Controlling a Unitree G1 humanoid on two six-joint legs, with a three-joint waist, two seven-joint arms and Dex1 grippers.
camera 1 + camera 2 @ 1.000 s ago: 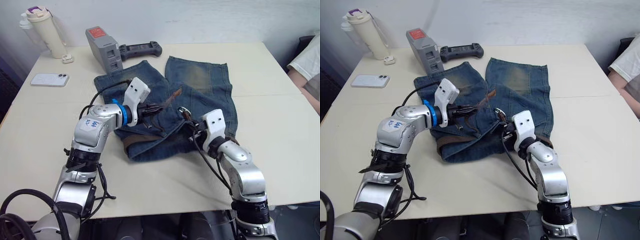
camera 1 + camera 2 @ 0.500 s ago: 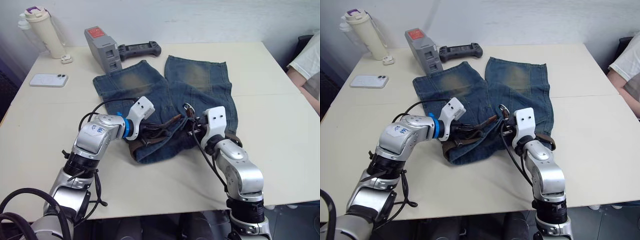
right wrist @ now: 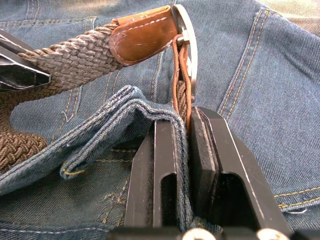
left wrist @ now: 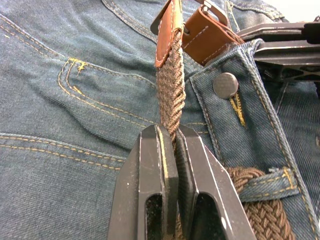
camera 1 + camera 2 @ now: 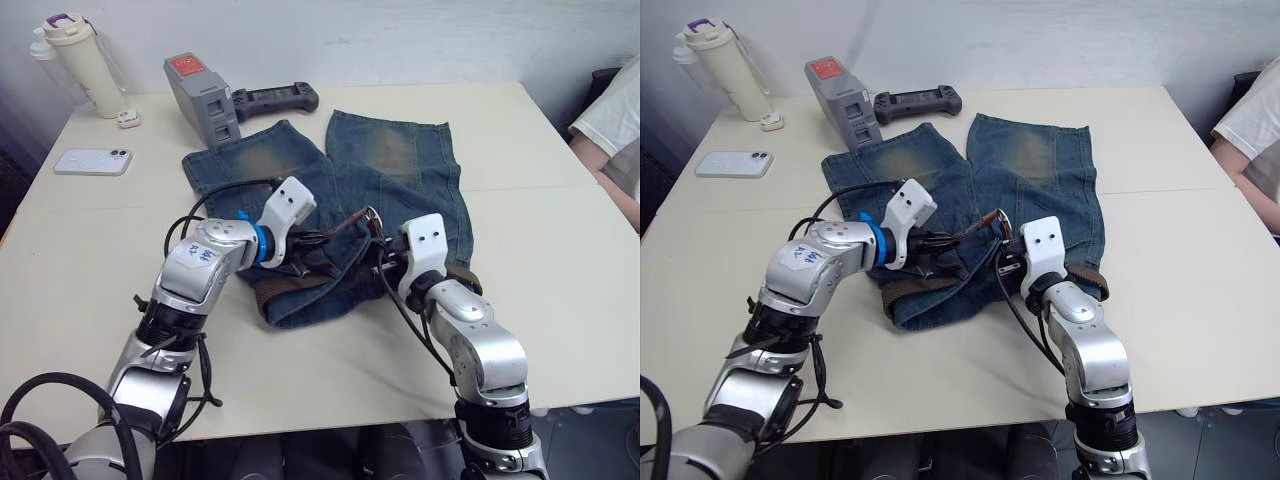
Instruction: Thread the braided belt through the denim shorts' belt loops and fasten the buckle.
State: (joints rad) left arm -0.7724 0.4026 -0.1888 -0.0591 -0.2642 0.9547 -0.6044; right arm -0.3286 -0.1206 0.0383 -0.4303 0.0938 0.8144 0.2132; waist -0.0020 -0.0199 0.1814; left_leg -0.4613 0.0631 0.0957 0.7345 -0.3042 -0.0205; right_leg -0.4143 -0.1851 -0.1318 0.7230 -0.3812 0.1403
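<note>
On denim shorts [image 5: 400, 165], both pincers pinching braided belt [image 4: 170, 102]

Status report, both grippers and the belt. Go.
Left gripper shut on braided belt near its leather tip. Right gripper clamps buckle end with waistband fold of denim shorts. Nothing obstructing.

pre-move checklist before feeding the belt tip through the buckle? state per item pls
1. Left gripper shut on the braided belt, just behind its leather tip: ok.
2. Right gripper clamped on the belt strap by the buckle, with a fold of the denim shorts waistband between its fingers too: ok, but watch the fabric.
3. Tip already at the buckle frame: ok; whether it has passed through: cannot tell.
4. Prong position: cannot tell.
5. Belt under a belt loop near the shorts' button: ok; remaining loops: cannot tell.
6. Buckle fastened: not ok.
</note>
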